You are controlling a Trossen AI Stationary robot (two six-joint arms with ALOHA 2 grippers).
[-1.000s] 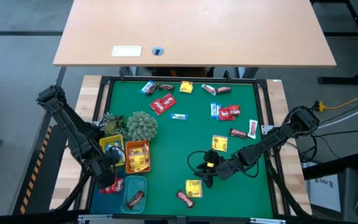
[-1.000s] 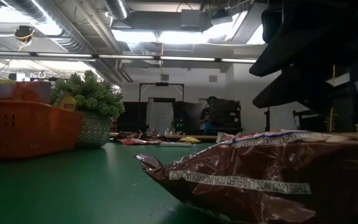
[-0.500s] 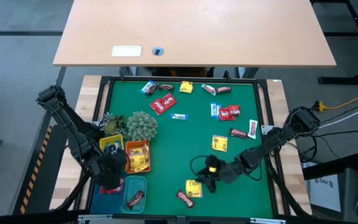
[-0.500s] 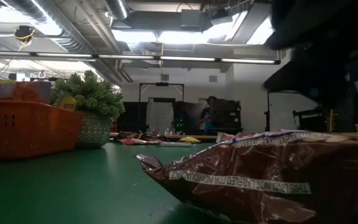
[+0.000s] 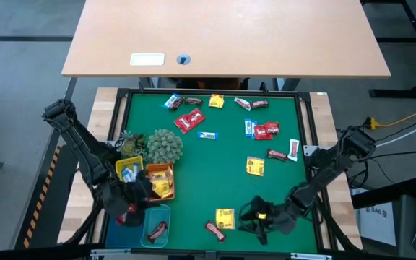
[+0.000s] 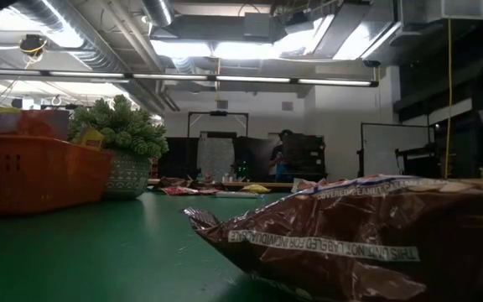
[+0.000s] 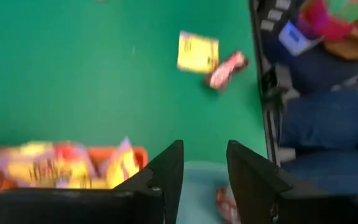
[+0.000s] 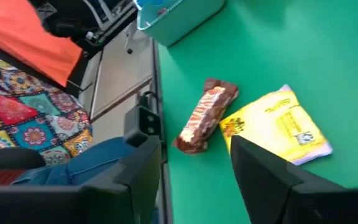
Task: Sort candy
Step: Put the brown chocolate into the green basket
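Observation:
Wrapped candy lies scattered on the green mat [image 5: 215,180]: red packets [image 5: 190,121] and blue-white wrappers [image 5: 208,135] toward the far side, a yellow packet [image 5: 224,218] and a brown bar [image 5: 214,230] near the near edge. My right gripper [image 5: 257,218] hovers open just right of those two; its wrist view shows the brown bar [image 8: 205,116] and yellow packet [image 8: 275,124] lying flat ahead of it. My left gripper [image 5: 137,193] is open above the trays; its wrist view shows the orange tray's candies [image 7: 61,165] below the open gripper [image 7: 204,168].
The yellow tray [image 5: 130,170], orange tray [image 5: 159,180] and teal tray [image 5: 156,222] sit at the mat's left near corner, with the spiky plant ball [image 5: 165,146] behind them. Another yellow packet [image 5: 255,166] lies mid-mat. The brown bar [image 6: 367,235] fills the low view's foreground. A wooden table stands beyond.
My right gripper has travelled from the mat's middle toward the near edge and somewhat right, staying open, and has left the low view. My left gripper has shifted slightly rightward over the trays. No candy has moved.

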